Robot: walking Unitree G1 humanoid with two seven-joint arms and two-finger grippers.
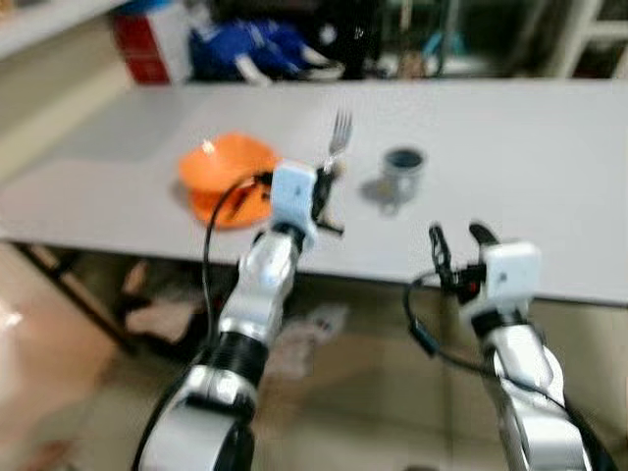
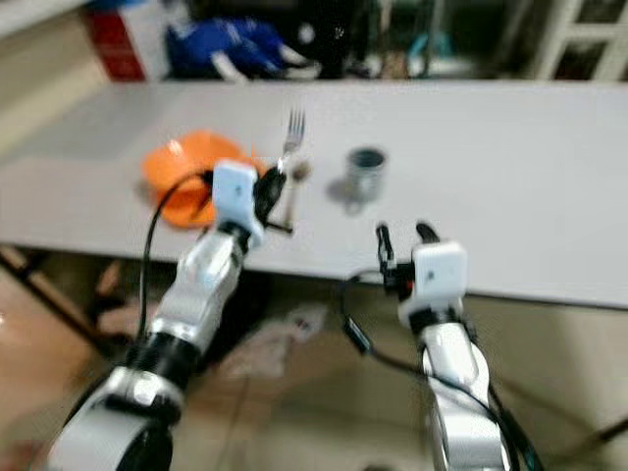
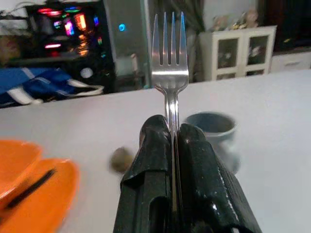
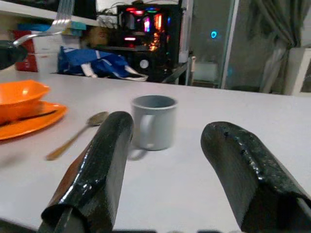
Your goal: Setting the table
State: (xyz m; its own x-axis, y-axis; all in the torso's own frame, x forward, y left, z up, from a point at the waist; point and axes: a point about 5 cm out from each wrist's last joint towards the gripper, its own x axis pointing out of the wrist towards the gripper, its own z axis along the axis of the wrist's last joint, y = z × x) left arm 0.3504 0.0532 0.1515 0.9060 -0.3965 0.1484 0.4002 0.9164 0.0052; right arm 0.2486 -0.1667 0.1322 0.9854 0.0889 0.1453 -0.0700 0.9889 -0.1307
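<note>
Over table edge, left hand [image 1: 327, 186] gripping fork [image 1: 339, 137]

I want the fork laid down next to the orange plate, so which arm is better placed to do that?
Left. The left gripper is shut on the fork, held upright above the table beside the orange plate. The right gripper is open at the table's near edge.

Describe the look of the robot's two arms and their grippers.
Both arms are silver metal tubes with black joint rings and loose black cables. Each wrist carries a white, boxy housing. The left gripper and right gripper each have two long, glossy black fingers, thick and rounded at the tips.
</note>
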